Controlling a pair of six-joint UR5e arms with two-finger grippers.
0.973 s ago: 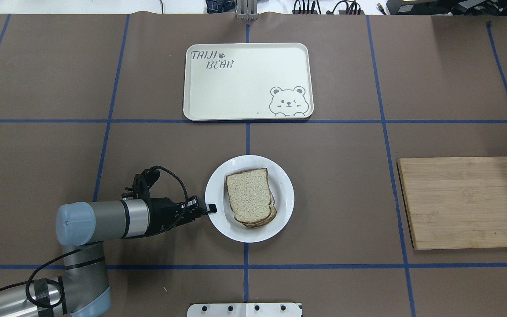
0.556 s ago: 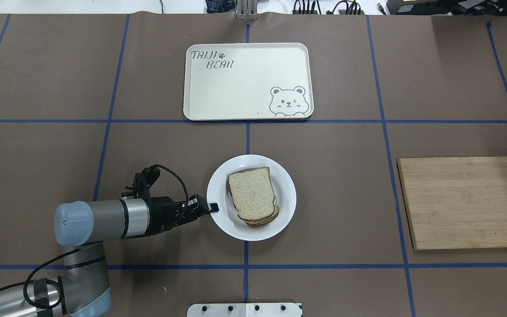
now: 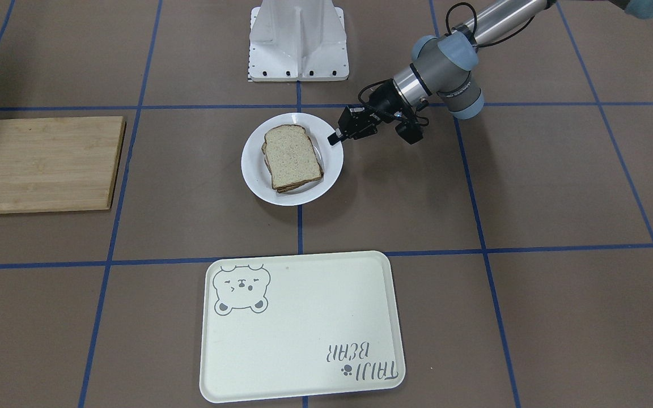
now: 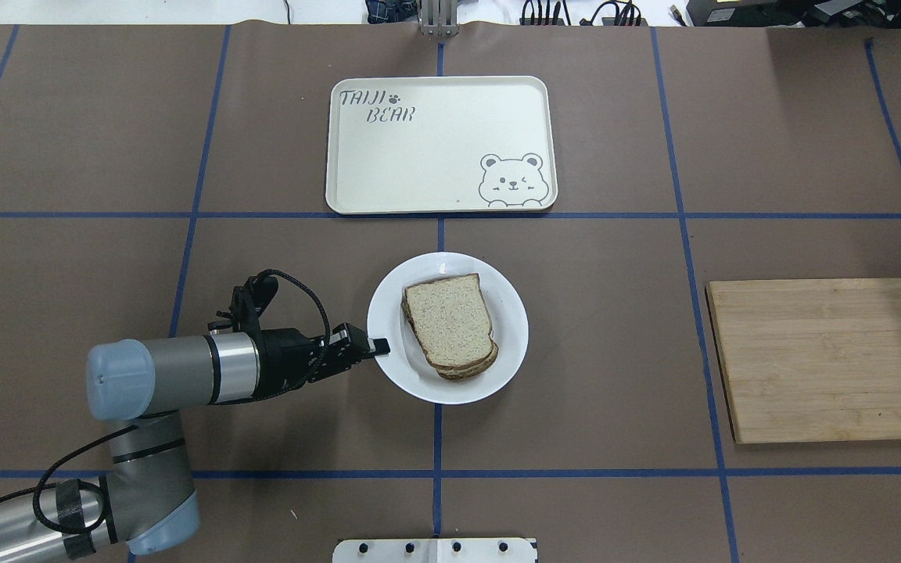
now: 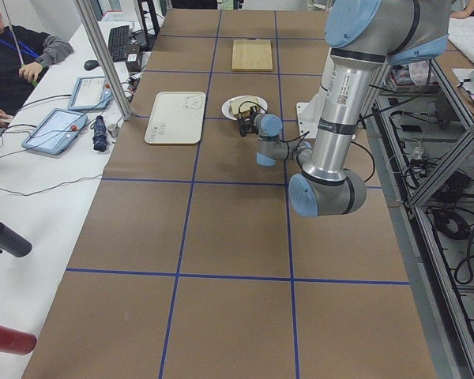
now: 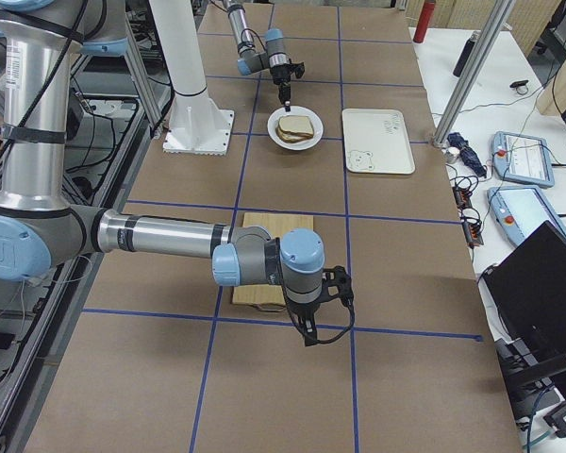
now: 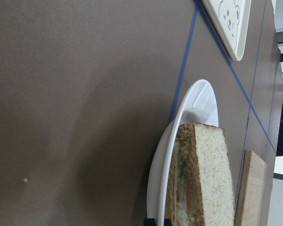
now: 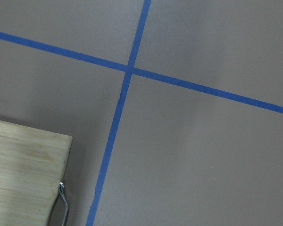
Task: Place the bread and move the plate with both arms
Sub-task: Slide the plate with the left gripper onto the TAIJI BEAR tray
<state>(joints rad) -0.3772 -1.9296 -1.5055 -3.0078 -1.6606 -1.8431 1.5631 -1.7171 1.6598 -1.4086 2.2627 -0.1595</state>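
Note:
The white plate [image 4: 511, 320] is held just above mid-table and carries a stack of bread slices, with a plain bread slice [image 4: 448, 319] on top. My left gripper [image 4: 378, 346] is shut on the plate's left rim. In the front view the left gripper [image 3: 335, 137] pinches the rim of the plate [image 3: 251, 164] beside the bread [image 3: 292, 157]. The left wrist view shows the plate rim [image 7: 198, 99] and the bread [image 7: 207, 174] edge-on. My right gripper [image 6: 311, 335] shows only in the right side view, at the near end of the cutting board; it is wide open.
The cream bear tray [image 4: 439, 145] lies beyond the plate, but nearer than the plate in the front view [image 3: 298, 323]. A wooden cutting board [image 4: 826, 360] lies at the right; its corner with a metal hook [image 8: 61, 197] shows in the right wrist view. A desk runs along the table's far side.
The plate with the bread has been lifted off the table, with my left gripper still on its rim. The left arm shifted with it.

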